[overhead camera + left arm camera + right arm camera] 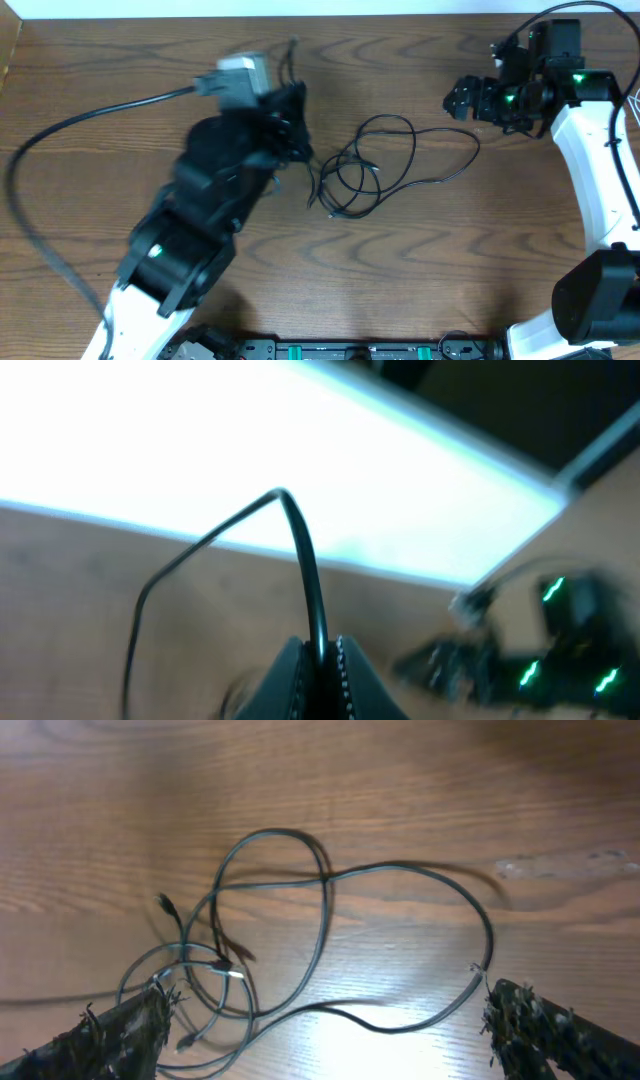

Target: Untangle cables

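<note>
A thin black cord [412, 150] lies in tangled loops at the middle of the wooden table. It also shows in the right wrist view [325, 910], with small plug ends [163, 904] among the loops. My left gripper [298, 148] is blurred at the left side of the tangle. In the left wrist view its jaws [322, 660] are shut on a black cord [305, 570] that rises from them and bends away left. My right gripper [462, 100] is open and empty, above the table to the right of the loops. Its fingers [325, 1025] are high above the table, not astride any strand. A bit of white cord shows at the table's right edge.
A thick black arm cable [60, 130] sweeps across the table's left side. The table's far edge [320, 12] meets a white surface. The right arm with green lights [540, 650] shows in the left wrist view.
</note>
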You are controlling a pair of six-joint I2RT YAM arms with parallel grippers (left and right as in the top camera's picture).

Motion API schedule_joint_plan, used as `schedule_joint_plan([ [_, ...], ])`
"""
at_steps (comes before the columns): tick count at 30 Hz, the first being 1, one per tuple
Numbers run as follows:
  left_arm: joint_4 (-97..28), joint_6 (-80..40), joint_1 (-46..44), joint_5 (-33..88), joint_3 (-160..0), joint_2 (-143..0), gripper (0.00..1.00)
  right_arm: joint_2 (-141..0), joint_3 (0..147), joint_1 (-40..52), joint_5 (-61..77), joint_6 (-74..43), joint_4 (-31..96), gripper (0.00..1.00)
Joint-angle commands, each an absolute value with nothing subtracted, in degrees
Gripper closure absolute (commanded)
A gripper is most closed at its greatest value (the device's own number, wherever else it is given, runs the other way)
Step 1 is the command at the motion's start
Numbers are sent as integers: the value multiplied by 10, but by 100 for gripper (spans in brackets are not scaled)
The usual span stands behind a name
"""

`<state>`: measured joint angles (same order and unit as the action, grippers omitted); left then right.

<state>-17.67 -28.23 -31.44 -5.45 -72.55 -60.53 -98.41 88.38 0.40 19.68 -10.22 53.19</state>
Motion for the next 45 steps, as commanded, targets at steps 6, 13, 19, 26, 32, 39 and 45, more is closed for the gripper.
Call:
schedule_joint_plan([
  [6, -33, -270, -283, -102, -731, -540, 92, -988, 882, 38, 200, -95, 532, 1],
  [13, 32, -270, -269, -120, -731, -529, 92, -988, 882, 54, 201, -96, 531, 1],
  [19, 62, -259, -269, -159, -731, -531, 92, -992, 882, 81, 201, -96, 530, 1],
  [26, 37, -169, -268, -277, -732, -531, 92, -1021, 882, 132, 238, -96, 514, 1],
  [32, -2, -67, -268, -425, -732, -531, 92, -1061, 882, 182, 255, -103, 489, 1],
  [39, 62, 72, -268, -536, -732, -525, 92, -1104, 881, 225, 256, -113, 471, 4],
  [45, 159, 177, -268, -594, -732, -523, 92, -1125, 882, 242, 231, -117, 469, 13],
])
